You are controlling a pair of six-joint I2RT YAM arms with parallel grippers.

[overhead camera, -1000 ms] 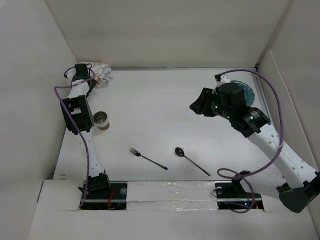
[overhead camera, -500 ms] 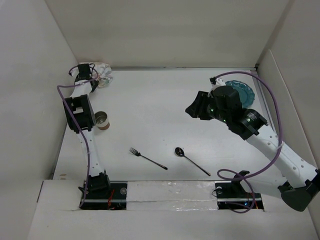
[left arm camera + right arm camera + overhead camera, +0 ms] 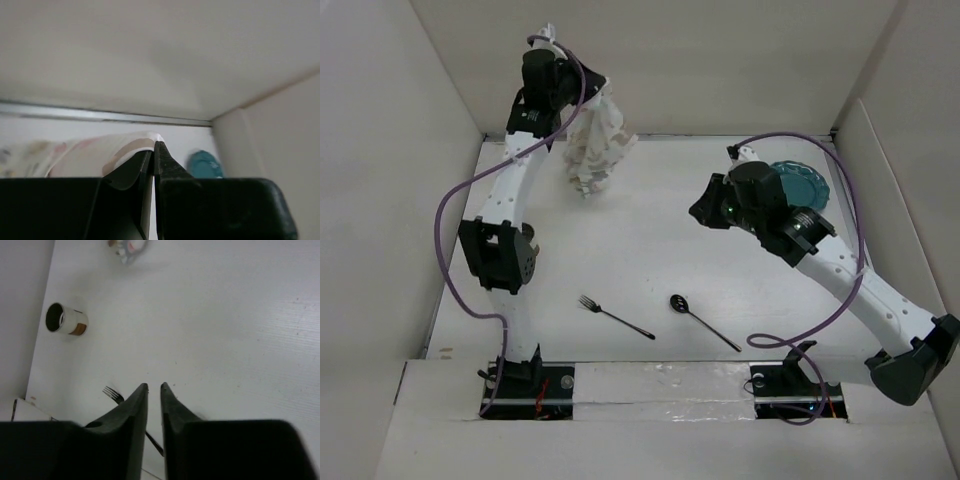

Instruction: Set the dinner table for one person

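Lifting high now: the left gripper [image 3: 577, 80] has shot up from the far-left corner where it was crouched a second ago, and the placemat [image 3: 598, 145] has come up with it, hanging bunched and twisted straight below the fingers, its lowest folds just above the dinner table [image 3: 650, 250]. The left wrist view confirms the hold, with both fingers pressed together on a fold of the cloth edge and the rest of the fabric trailing off to the gripper's left. So the grab is made and the mat is off the surface; my read is that it next has to be carried towards the open middle and spread flat before anything else goes down. The right gripper [image 3: 702, 212] has eased a little further in over the table, its fingers drawn almost together with only a slit between them and nothing held. Behind it sits the teal plate [image 3: 807, 181], untouched. Ahead of and below it, on the wrist view, are the cup [image 3: 66, 320] and the fork [image 3: 112, 394], with the spoon [image 3: 703, 321] lying beside the fork near the arm bases. None of the pieces is laid out yet, so the setting has barely begun.
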